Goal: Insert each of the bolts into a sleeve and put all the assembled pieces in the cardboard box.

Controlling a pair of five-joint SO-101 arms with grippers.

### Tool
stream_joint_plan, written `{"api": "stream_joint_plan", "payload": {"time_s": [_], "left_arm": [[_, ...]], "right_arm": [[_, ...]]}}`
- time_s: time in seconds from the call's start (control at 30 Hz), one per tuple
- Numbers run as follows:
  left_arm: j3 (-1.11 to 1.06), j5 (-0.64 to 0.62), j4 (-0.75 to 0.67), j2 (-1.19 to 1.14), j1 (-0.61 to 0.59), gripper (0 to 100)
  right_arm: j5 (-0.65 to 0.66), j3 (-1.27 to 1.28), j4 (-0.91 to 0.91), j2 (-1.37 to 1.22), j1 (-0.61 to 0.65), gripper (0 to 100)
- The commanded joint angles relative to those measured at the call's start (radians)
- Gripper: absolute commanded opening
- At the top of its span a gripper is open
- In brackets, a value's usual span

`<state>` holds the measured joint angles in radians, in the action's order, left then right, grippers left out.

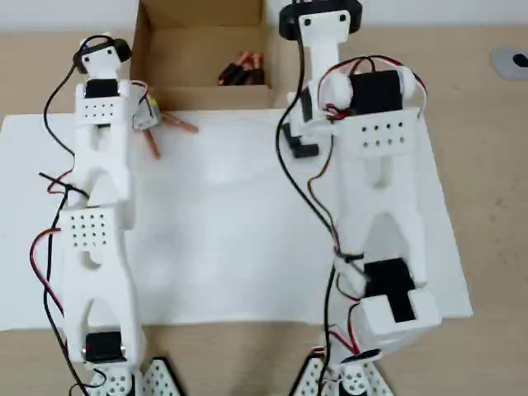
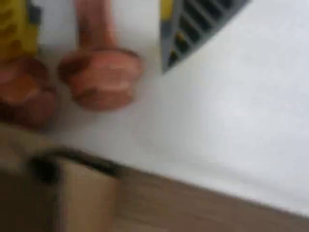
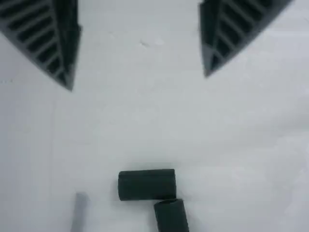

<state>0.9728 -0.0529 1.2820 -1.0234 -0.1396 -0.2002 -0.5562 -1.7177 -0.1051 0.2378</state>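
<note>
The wooden table [image 1: 487, 124] carries a white sheet [image 1: 223, 231] that covers most of its middle. Both arms stand at the near edge of the table and stretch across the sheet towards the far side. The cardboard box [image 1: 202, 97] sits open at the far edge of the sheet, between the two arms' ends. The left gripper [image 1: 144, 117] hangs just beside the box's front left corner. Its fingers [image 2: 193, 29] are spread, with white sheet showing on either side of the bolt shaft that lies between them. The right gripper [image 3: 139, 79] is over bare sheet near the box's front right corner, its ribbed fingers parted wide and holding nothing. Several assembled pieces [image 1: 243, 70], black sleeves with copper bolts in them, lie in the right-hand part of the box. Two loose black sleeves lie on the sheet close to the right gripper: one sleeve [image 3: 147, 184] on its side and a second sleeve [image 3: 171, 215] touching its end at an angle. Two copper bolts lie on the sheet at the left gripper, one bolt [image 2: 101, 77] between the fingers and the other bolt [image 2: 24, 89] just beside it, both heads near the sheet's edge by the box corner
</note>
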Motion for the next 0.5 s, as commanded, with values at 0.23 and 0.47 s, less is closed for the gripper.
{"api": "stream_joint_plan", "payload": {"time_s": [0.23,0.47], "left_arm": [[0.124,-0.032,0.094,-0.005,0.012,1],[0.241,-0.083,0.221,-0.005,-0.005,1]], "right_arm": [[-0.009,0.004,0.006,0.044,0.004,21.4],[-0.009,0.079,0.006,0.05,0.001,21.4]]}}
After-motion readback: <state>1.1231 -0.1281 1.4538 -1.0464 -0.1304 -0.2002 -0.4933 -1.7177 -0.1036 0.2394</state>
